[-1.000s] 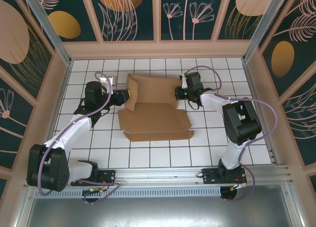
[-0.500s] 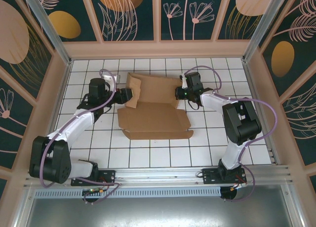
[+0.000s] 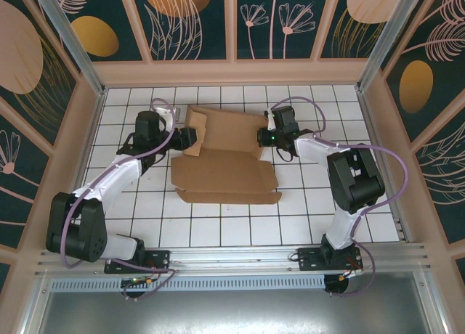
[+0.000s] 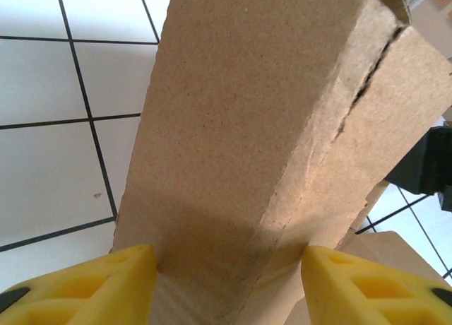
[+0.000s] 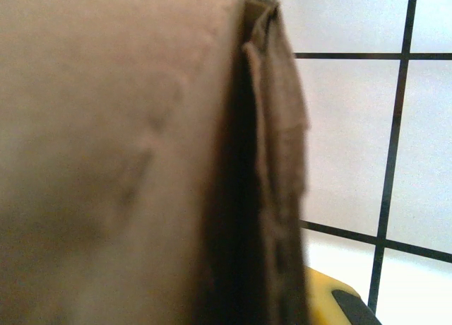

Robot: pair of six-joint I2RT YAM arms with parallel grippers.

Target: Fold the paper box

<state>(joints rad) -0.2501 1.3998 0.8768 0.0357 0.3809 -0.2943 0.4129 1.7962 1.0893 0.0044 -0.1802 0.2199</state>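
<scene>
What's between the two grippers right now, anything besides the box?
In the top view, the raised rear section of the paper box spans the stretch from the left gripper to the right gripper. Nothing else lies there.

I'm over a white tiled tabletop w/ thin black grid lines (image 3: 341, 203); everything else is placed off that.

- A low pinkish-beige wooden kerb (image 3: 232, 72) runs round the tabletop's left, far & right edges.
- Above the kerb stand dark teal wall panels (image 3: 211, 43), printed w/ peach & gold leaf, flower & disc shapes.
- Pale pink vertical battens (image 3: 231, 22) split the panels.
- Silver aluminium corner posts (image 3: 67, 38) slant up from the tabletop's far-left & far-right corners.
- On my side, along the tabletop's near edge, is a silver slotted aluminium rail (image 3: 232, 258). Beyond it, nearer still, sits a dull grey sheet-metal panel (image 3: 232, 312).
- Light is soft & even; the tiles read bright.
</scene>
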